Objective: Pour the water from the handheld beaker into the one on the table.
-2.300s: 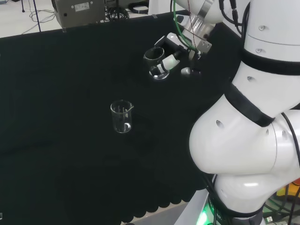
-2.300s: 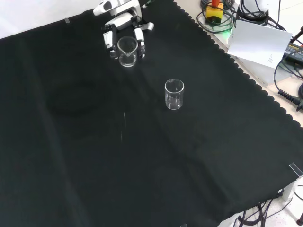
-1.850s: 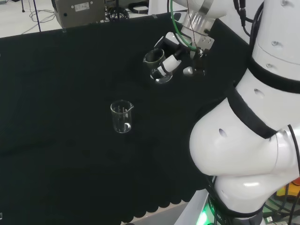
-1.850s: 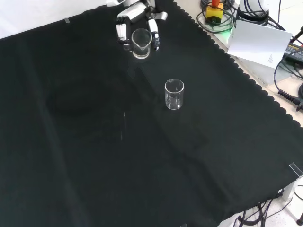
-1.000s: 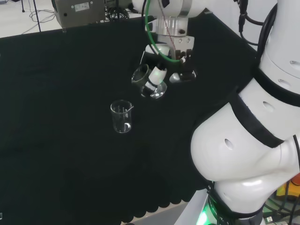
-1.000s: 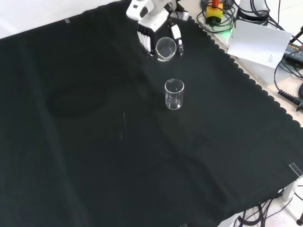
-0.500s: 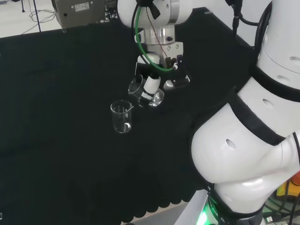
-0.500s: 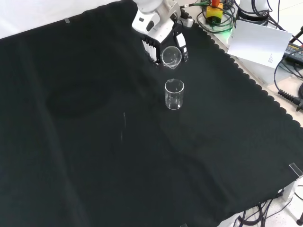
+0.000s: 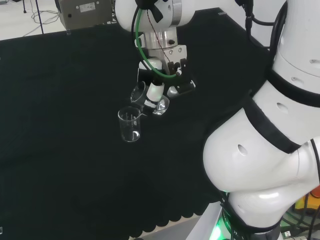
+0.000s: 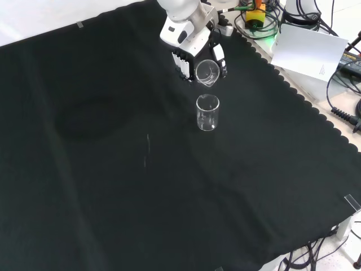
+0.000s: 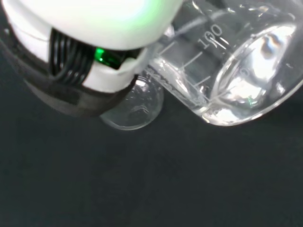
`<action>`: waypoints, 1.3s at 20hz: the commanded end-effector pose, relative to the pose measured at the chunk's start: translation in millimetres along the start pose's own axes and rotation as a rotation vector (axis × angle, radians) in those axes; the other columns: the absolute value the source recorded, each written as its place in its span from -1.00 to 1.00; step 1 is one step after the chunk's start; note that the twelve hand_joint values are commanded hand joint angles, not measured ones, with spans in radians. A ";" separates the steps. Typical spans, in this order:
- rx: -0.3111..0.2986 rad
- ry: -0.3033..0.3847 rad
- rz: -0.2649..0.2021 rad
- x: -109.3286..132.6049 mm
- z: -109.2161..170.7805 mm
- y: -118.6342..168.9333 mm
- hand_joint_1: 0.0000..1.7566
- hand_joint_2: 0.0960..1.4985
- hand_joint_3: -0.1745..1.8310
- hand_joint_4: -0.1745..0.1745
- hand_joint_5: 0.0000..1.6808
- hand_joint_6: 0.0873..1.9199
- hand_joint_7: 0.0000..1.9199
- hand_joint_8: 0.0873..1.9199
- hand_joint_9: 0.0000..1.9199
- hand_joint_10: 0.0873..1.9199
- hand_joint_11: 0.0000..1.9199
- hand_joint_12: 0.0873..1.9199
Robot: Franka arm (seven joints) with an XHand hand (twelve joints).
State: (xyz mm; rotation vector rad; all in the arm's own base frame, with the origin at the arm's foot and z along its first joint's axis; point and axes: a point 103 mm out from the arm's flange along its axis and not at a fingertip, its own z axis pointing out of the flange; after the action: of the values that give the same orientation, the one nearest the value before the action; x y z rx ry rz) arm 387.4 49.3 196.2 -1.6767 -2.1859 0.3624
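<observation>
Now gripping a clear glass beaker (image 9: 149,99) with fingers curled round its wall: the hand (image 9: 159,92), hanging just above and to the right of the second beaker (image 9: 130,124) in the head view. Tilting markedly, mouth tipped leftward toward the standing beaker's rim, base still lower, to the right. Standing upright on the black cloth (image 9: 60,150), spout at its rim, well apart from the bench edges.

Looking down in the front view: hand (image 10: 189,42) coming in from the top, held beaker (image 10: 207,72) directly above the standing beaker (image 10: 207,112) in the picture, their rims close, a narrow strip of cloth (image 10: 113,186) between them. Showing the held beaker's round open mouth facing the camera, black fingers (image 10: 181,63) on its left and a white and black finger (image 10: 219,58) on its right.

Giving close detail in the wrist view: held beaker (image 11: 227,66) lying nearly on its side, printed scale marks on its wall, clear water pooling against the lower side near the base. Sitting beyond it, the round rim of the table beaker (image 11: 135,105), partly covered by a white and black part of the hand (image 11: 90,56) with a green light. Not showing, in any view, whether water is leaving the lip.
</observation>
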 end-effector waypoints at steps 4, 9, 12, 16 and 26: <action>0.109 -0.151 0.076 1.0 8.2 13.8 0.63 -0.12 -0.41 -1.00 0.67 -0.77 0.45 -0.68 0.65 -1.00 0.35 -0.40; 0.119 -0.179 0.078 7.9 6.2 16.2 0.63 -0.12 -0.41 -1.00 0.67 -0.77 0.45 -0.68 0.65 -1.00 0.35 -0.40; 0.130 -0.193 0.080 11.5 5.6 17.4 0.63 -0.12 -0.40 -1.00 0.67 -0.77 0.45 -0.68 0.65 -1.00 0.35 -0.40; 0.148 -0.226 0.085 16.4 3.5 18.1 0.63 -0.12 -0.40 -1.00 0.67 -0.77 0.45 -0.69 0.65 -1.00 0.35 -0.41; 0.182 -0.291 0.114 27.8 -6.5 17.5 0.63 -0.12 -0.40 -1.00 0.67 -0.77 0.46 -0.69 0.65 -1.00 0.35 -0.41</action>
State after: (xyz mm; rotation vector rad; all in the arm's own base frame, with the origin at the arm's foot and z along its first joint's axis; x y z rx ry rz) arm 399.3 77.3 195.4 -1.7354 -2.1872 0.8113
